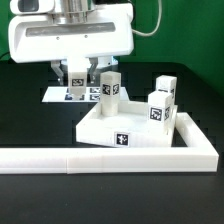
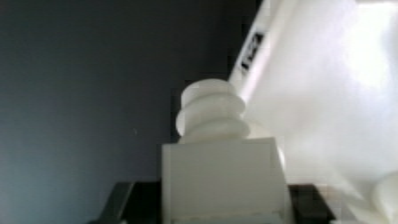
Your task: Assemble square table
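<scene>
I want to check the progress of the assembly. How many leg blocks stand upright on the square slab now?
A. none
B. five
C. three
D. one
C: in the exterior view, three tagged leg blocks stand upright on the square slab, one at the exterior view's left and two at its right.

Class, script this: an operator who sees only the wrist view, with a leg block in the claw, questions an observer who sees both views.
Operator: I see my held leg block. Any others?
Observer: Three more leg blocks stand upright at the tabletop.
Operator: Where is my claw?
Observer: The claw hangs over the black table, beyond the tabletop's corner on the exterior view's left.
</scene>
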`<state>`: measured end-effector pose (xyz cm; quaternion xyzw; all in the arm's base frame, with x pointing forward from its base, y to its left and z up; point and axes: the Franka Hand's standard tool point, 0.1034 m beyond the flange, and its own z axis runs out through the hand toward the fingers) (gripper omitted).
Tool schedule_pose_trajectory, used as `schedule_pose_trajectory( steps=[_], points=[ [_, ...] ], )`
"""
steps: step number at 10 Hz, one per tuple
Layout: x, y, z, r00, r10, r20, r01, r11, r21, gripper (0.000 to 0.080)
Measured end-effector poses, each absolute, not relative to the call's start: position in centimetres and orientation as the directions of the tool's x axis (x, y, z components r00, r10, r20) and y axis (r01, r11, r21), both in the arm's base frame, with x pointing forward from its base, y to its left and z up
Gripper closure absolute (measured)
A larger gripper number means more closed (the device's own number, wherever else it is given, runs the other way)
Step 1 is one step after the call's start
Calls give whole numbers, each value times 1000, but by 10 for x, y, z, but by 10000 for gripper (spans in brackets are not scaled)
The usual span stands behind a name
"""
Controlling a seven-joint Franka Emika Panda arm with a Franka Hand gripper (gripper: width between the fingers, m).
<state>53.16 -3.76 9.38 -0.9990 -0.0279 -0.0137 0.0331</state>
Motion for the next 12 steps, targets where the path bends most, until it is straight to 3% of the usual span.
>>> schedule_pose_trajectory(
  steps=[4, 6, 7, 9, 12],
  points=[
    [546, -31, 98, 995, 65, 80, 70, -996, -59, 509],
    [550, -45, 99, 972, 83, 222, 81, -997, 21, 509],
    [547, -47, 97, 968, 78, 239, 72, -997, 34, 509],
    [552, -35, 97, 976, 39, 216, 40, -999, -4, 509],
    [574, -23, 105, 973, 34, 228, 42, -999, -27, 509]
  ],
)
